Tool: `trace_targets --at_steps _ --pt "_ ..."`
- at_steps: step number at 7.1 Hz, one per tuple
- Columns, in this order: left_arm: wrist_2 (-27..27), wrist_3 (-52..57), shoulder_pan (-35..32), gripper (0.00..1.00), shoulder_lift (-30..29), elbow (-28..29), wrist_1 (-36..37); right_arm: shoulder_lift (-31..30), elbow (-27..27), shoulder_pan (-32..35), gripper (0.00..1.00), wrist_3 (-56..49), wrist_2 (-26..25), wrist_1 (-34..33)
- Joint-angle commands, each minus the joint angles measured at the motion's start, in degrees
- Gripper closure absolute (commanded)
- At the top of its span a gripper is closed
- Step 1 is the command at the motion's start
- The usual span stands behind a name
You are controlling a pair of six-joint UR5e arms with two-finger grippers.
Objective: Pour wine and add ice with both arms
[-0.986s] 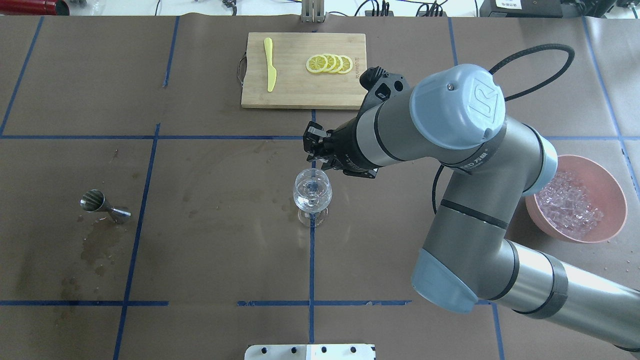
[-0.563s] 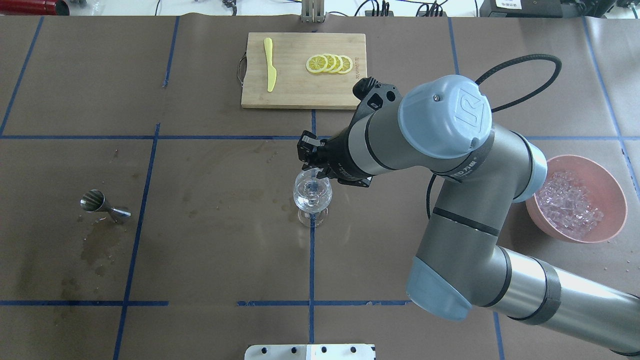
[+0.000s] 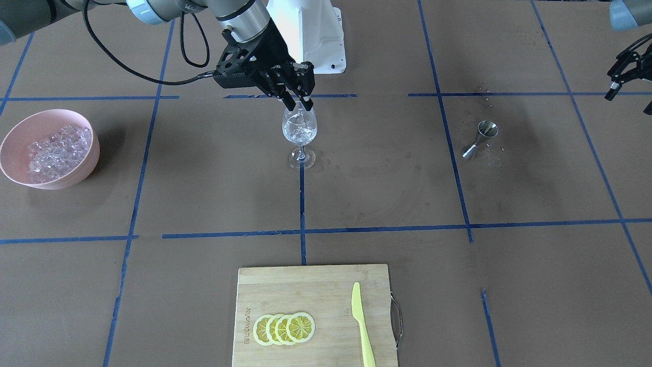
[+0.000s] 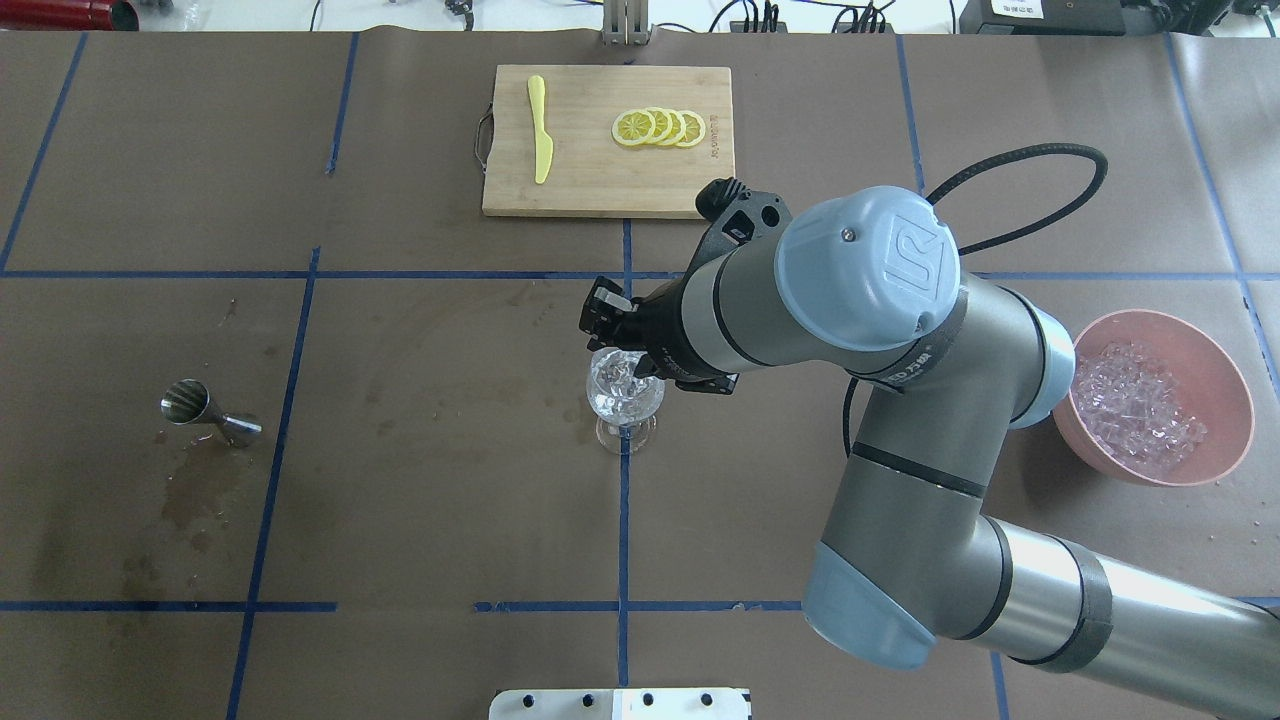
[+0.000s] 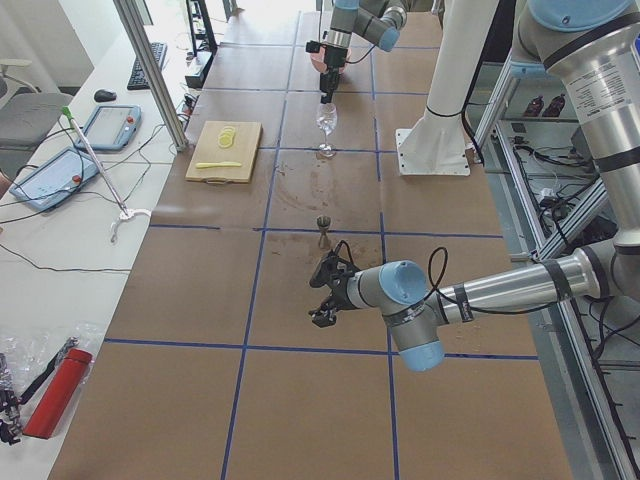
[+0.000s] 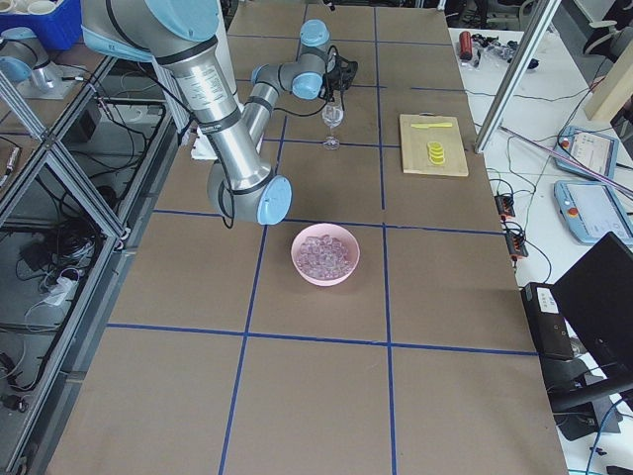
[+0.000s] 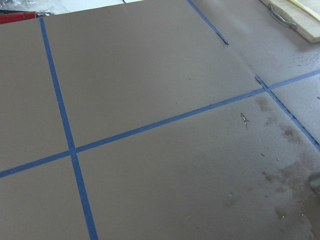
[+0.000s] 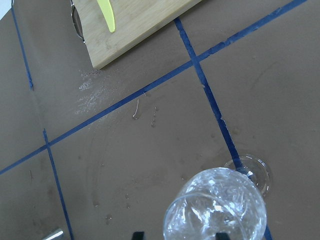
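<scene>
Ice point(image 3: 299, 133) seemingly in wine glass point(image 3: 301, 162)

Right claw point(image 3: 299, 108) above glass point(image 3: 300, 133); bowl point(image 3: 76, 178) to robot's right, jigger point(image 3: 479, 137) left.

Board point(image 4: 600, 185) w/ lemon slices point(image 4: 660, 128), knife point(image 4: 540, 130); jigger point(image 4: 210, 415) apart.

My near arm point(image 6: 223, 119) reaches from the upper left to the wine glass point(image 6: 332, 117) at upper centre. Ice point(image 6: 324, 252) fills the pink bowl point(image 6: 324, 281) mid-frame.
</scene>
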Motion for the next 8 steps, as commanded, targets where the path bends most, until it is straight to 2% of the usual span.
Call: trace_targets --at_steps 1,2,3,4,5,6,7,8 --pt "0.00 0.00 -0.43 0.00 0.01 0.09 -0.03 -0.96 2.25 0.72 0.00 0.37 -0.01 -0.38" --pt "0.09 0.09 -0.43 0.00 -0.08 0.26 0.06 -4.89 5.75 3.42 0.00 -0.15 1.91 -1.69" --pt "0.26 0.09 -0.52 0.00 -0.16 0.18 0.06 -10.15 7.35 9.63 0.00 -3.29 8.37 -1.61" --pt "0.26 0.09 -1.04 0.00 -0.34 0.00 0.75 -14.99 7.19 16.65 0.00 -12.28 15.14 -1.27" --pt "0.18 0.09 -1.22 0.00 -1.12 0.09 1.81 -21.21 6.93 23.42 0.00 -24.21 19.55 -1.00" --pt "0.18 0.70 -1.22 0.00 -2.18 0.00 5.99 -26.06 6.75 30.45 0.00 -34.94 23.43 -1.17" --pt "0.35 1.05 -1.22 0.00 -2.62 0.26 9.60 -29.24 5.10 37.48 0.00 -45.06 27.55 -1.43" --pt "0.61 2.01 -1.14 0.00 -3.84 0.26 13.55 -29.79 0.82 44.77 0.00 -54.99 30.64 -1.87"
